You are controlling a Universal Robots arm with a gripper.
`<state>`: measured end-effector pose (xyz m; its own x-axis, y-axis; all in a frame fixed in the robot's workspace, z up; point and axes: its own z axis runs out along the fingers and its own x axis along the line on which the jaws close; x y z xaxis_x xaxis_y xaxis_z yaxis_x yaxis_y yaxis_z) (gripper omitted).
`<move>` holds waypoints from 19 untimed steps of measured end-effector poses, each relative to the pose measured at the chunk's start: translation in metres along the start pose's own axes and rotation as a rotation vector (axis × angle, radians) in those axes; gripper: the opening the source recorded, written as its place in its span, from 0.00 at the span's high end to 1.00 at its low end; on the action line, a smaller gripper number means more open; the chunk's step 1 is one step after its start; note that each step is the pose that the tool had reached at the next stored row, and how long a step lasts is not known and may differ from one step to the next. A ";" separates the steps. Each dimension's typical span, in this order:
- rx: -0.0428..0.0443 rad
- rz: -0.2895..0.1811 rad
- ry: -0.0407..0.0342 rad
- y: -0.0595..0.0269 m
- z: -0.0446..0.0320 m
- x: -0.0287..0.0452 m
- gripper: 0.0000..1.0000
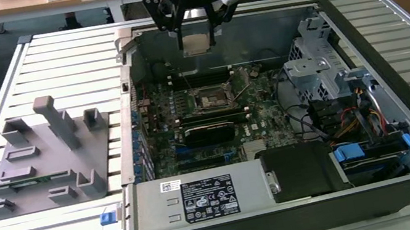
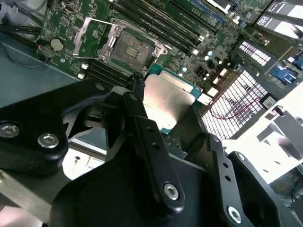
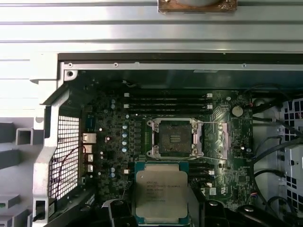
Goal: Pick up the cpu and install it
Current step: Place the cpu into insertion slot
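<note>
While the socket [image 3: 173, 138] sits open and empty, the end effector [image 1: 194, 39] grips the cpu [image 3: 161, 191] above the computer case [image 1: 290, 222], installation not yet done.

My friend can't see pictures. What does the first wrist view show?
The end effector holds the cpu, silver lid up, over a green motherboard. Near it is the open socket, inside a computer case.
</note>
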<state>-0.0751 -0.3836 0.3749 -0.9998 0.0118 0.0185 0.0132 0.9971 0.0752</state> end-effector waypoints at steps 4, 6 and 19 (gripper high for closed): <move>-0.0005 0.033 -0.0025 0.0001 0.0002 0.0000 0.47; -0.0006 0.066 -0.0050 0.0002 0.0005 -0.0001 0.47; -0.0042 0.267 -0.0202 0.0000 0.0022 -0.0001 0.47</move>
<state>-0.0750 -0.3834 0.3727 -0.9610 0.2759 0.0183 0.2765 0.9581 0.0745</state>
